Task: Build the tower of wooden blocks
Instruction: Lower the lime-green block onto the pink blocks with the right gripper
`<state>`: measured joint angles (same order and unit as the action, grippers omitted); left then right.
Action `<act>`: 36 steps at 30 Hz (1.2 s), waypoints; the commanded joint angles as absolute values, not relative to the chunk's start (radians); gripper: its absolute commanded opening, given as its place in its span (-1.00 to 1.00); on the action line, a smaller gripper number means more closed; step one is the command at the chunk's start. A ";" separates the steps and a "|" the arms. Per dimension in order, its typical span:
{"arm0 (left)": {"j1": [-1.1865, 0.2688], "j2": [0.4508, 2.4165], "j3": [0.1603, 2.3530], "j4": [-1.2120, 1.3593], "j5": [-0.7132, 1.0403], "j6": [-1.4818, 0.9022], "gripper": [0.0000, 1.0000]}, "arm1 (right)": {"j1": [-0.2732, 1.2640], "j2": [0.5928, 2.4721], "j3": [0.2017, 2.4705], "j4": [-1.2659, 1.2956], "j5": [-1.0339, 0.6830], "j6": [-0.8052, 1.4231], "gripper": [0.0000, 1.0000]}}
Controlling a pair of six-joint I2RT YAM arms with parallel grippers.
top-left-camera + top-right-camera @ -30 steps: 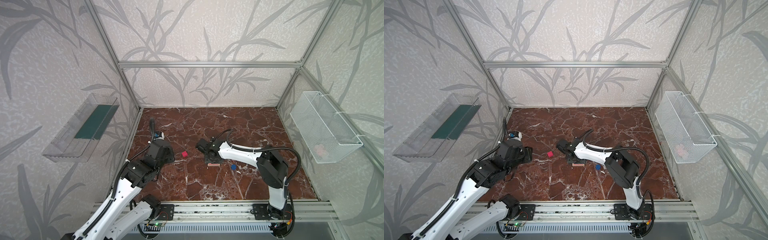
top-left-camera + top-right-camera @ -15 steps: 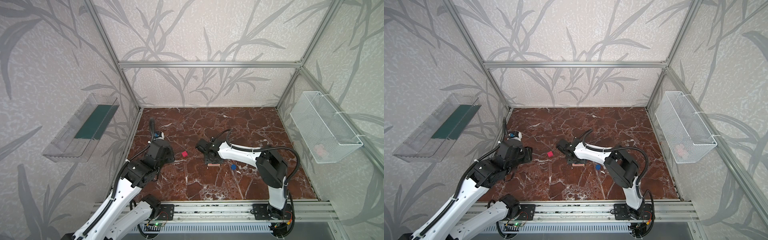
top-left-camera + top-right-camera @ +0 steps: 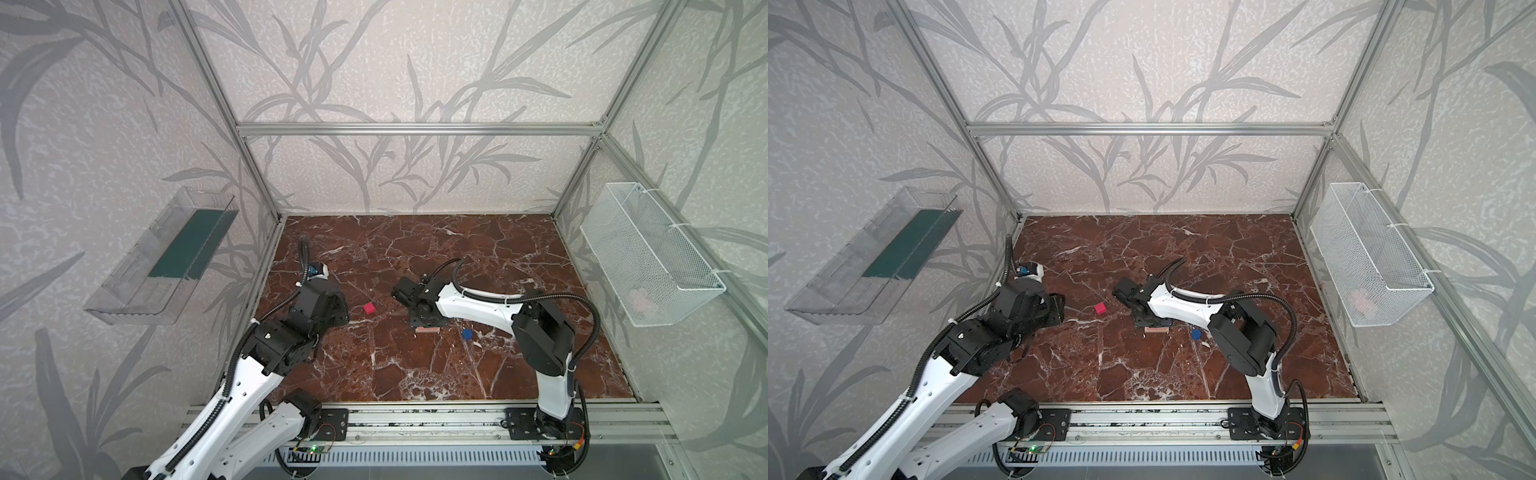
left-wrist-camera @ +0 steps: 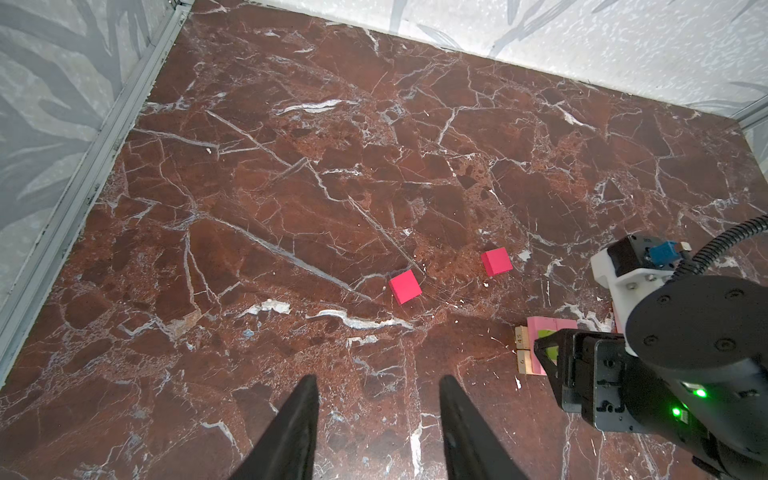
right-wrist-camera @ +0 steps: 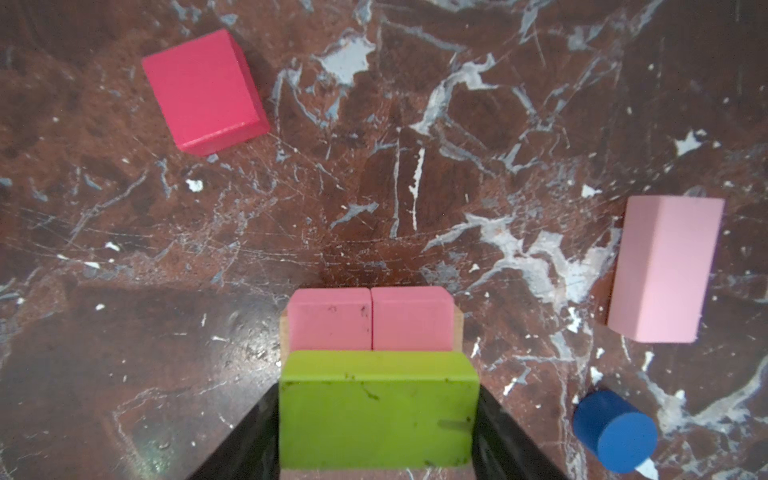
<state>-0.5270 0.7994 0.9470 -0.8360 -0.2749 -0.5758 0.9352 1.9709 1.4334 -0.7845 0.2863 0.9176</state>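
tower [image 5: 370, 320] | lime-green bar [image 5: 376, 419] clamped in right gripper [image 5: 376, 399] | open marble [image 5: 374, 187] around

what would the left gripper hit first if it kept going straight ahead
Likely the nearer red cube, roughly ahead of the open left gripper, unless its tilt meets the tabletop first; depth unclear.
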 commanded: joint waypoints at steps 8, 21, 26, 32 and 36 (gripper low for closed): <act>-0.519 0.798 0.934 -0.834 -0.280 -0.568 -0.07 | 0.927 1.991 1.459 -0.799 0.290 0.899 0.35; -0.516 0.803 0.932 -0.830 -0.273 -0.568 -0.07 | 0.927 1.992 1.465 -0.798 0.288 0.881 0.35; -0.515 0.804 0.932 -0.828 -0.272 -0.568 -0.07 | 0.927 1.990 1.465 -0.799 0.285 0.878 0.36; -0.514 0.804 0.933 -0.828 -0.269 -0.568 -0.07 | 0.927 1.987 1.465 -0.799 0.283 0.880 0.39; -0.513 0.802 0.933 -0.828 -0.269 -0.568 -0.07 | 0.927 1.985 1.465 -0.798 0.282 0.880 0.46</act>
